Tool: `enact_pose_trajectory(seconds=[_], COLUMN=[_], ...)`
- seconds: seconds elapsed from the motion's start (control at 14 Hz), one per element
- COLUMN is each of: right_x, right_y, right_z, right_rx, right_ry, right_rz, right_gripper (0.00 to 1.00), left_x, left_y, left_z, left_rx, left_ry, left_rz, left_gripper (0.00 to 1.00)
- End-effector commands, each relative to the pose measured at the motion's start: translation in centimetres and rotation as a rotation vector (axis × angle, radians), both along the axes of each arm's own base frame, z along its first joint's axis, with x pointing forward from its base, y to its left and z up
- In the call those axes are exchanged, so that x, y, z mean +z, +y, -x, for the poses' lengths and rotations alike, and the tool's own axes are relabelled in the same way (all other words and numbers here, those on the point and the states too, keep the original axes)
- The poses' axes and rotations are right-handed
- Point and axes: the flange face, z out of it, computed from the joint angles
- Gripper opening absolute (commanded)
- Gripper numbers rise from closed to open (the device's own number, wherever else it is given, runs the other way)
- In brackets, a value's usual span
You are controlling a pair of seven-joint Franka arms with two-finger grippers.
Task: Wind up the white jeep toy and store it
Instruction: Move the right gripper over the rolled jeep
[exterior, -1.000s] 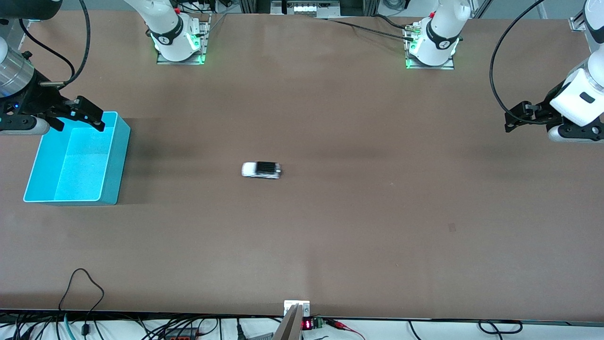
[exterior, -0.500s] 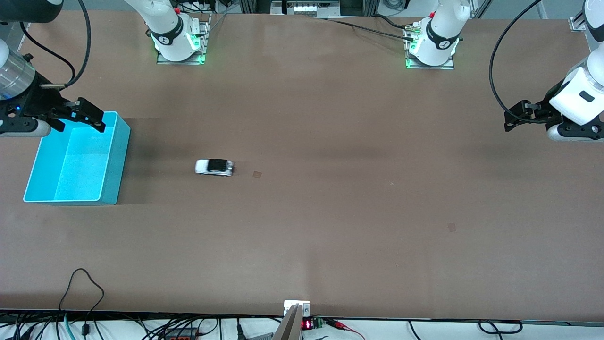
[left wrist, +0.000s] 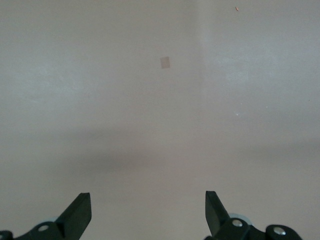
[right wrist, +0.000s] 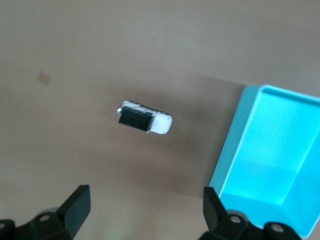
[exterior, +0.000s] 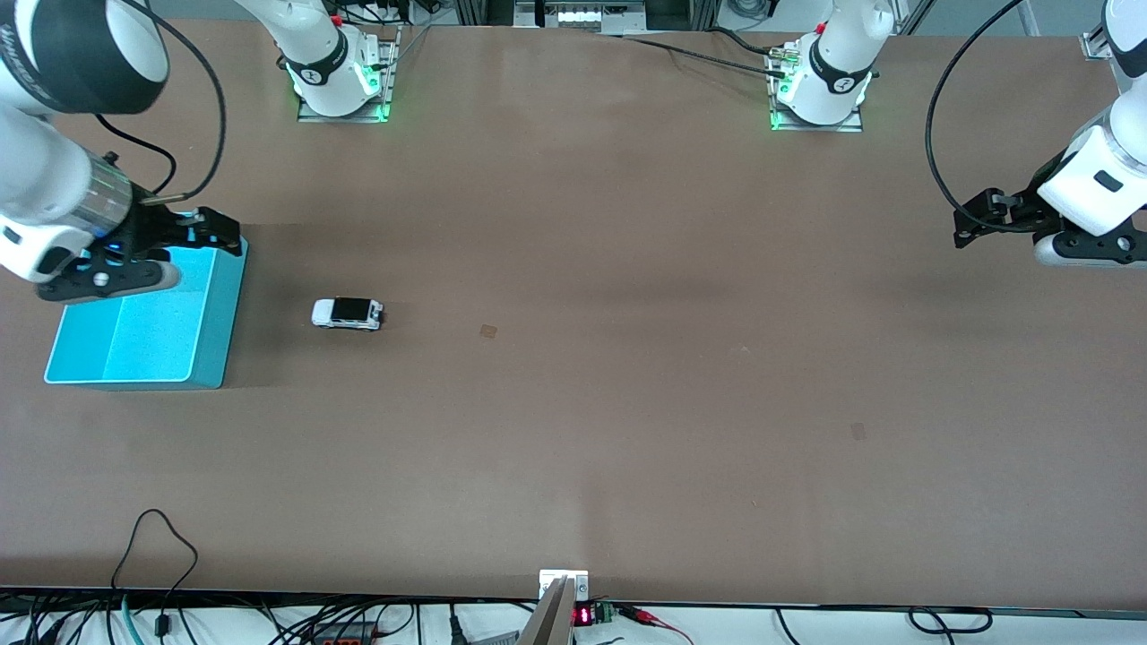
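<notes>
- Sitting on the brown counter (exterior: 627, 403): tiny white jeep toy (exterior: 348, 313), beside the cyan plastic bin (exterior: 202, 358).
- Right hand (exterior: 211, 235) open over the bin's corner.
- Left hand (exterior: 972, 219) open, waiting over bare counter.

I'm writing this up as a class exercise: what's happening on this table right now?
Nothing is held. The white jeep toy sits on the table beside the cyan bin, toward the right arm's end. The right pincer hangs open over the bin's corner, its wrist camera looking down on the jeep. The left pincer waits open at the left arm's end.
</notes>
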Motion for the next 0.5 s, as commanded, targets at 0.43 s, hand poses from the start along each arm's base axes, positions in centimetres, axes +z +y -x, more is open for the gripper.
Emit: enact_pose_trajectory(seconds=[0.43], right_x=[-13.8], right_y=[-0.1], right_z=[0.8], right_rx=[0.743], right_ry=[0.011], right_rz=[-0.112], right_gripper=[1.00], left_x=[0.8], left_y=[0.0], left_z=[0.6], left_rx=[0.003], left_ry=[-0.006], left_rz=[0.006], left_gripper=[1.00])
